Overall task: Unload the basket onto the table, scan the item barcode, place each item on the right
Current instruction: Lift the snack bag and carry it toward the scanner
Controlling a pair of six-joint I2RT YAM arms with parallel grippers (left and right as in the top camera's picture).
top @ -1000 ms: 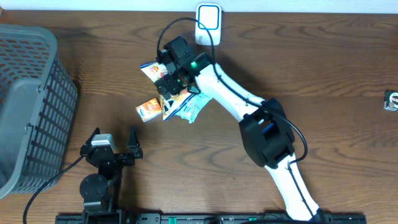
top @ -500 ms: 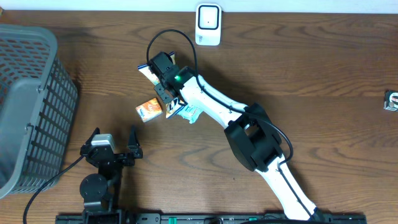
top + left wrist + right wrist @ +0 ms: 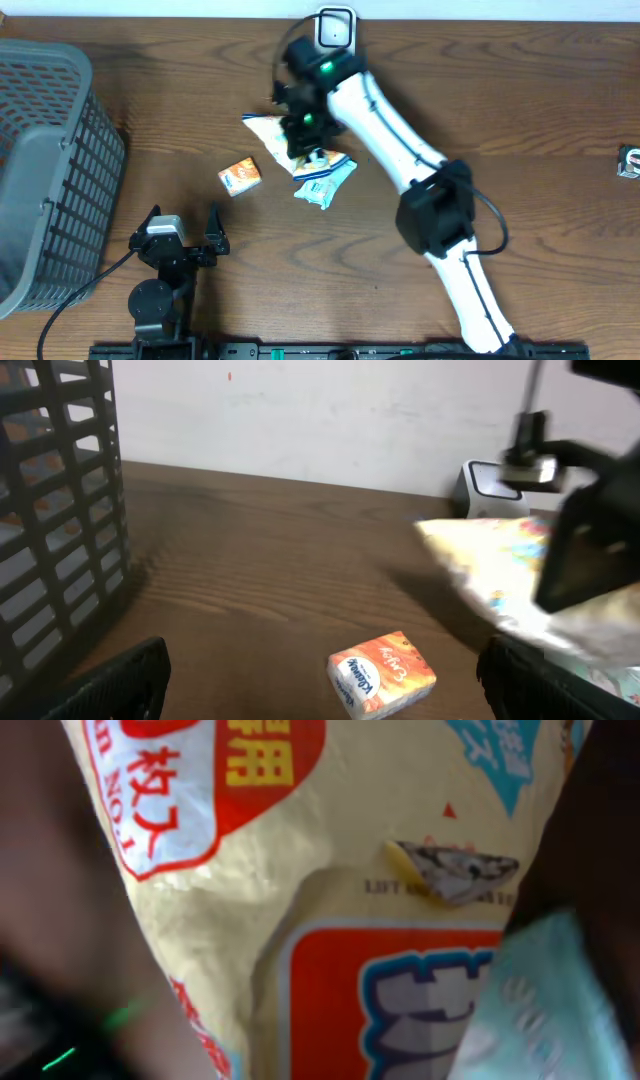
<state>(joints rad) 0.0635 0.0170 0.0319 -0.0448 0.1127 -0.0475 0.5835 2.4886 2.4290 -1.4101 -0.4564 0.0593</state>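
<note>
Snack packet (image 3: 264, 133) | clamped in right pincer (image 3: 297, 141) | held above table (image 3: 520, 110)

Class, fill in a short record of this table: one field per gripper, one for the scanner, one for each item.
Right gripper: shut on yellow snack packet, raised
Left gripper: open, empty
Scanner: white, at far edge of table, beyond the right gripper
Orange box: lying left of the yellow packet
Blue-white packet: lying just right of the yellow one
Basket: grey, far left

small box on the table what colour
Small box: orange with a white patch, best in left wrist view.
</note>
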